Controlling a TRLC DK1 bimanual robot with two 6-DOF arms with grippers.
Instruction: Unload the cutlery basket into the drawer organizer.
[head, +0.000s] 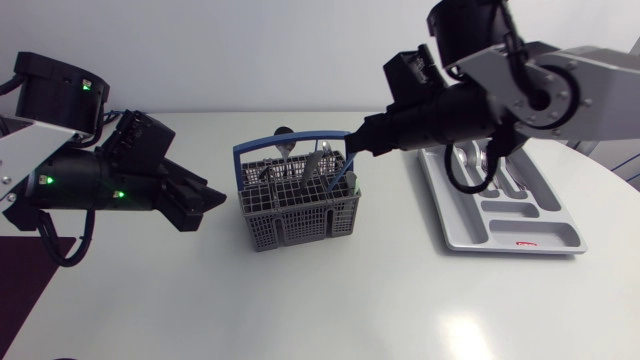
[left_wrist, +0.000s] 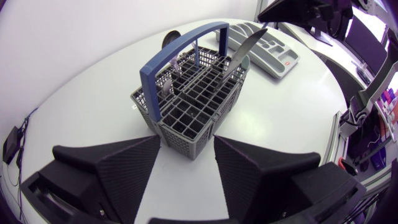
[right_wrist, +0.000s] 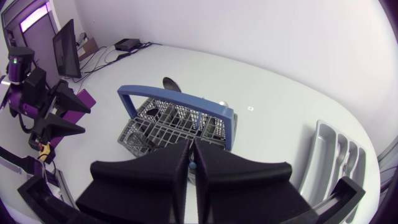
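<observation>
The cutlery basket (head: 300, 205) stood mid-counter (head: 400, 300), its blue handle upright, with the drawer organizer (head: 465, 225) lying well apart on its right. The right tool (head: 355, 148) hung over the basket's far right corner. Its fingers were pinched almost together on a thin blue stick. The left tool (head: 210, 205) sat near the basket's left side, not touching it, with its fingers spread wide and holding nothing. A spoon (head: 283, 133) poked up at the back. The stick would probably handle as light, stiff and slick plastic. A pinch across its sides near the top seemed sound, though the long lower end could swing or catch in the grid and drag the light plastic basket.
</observation>
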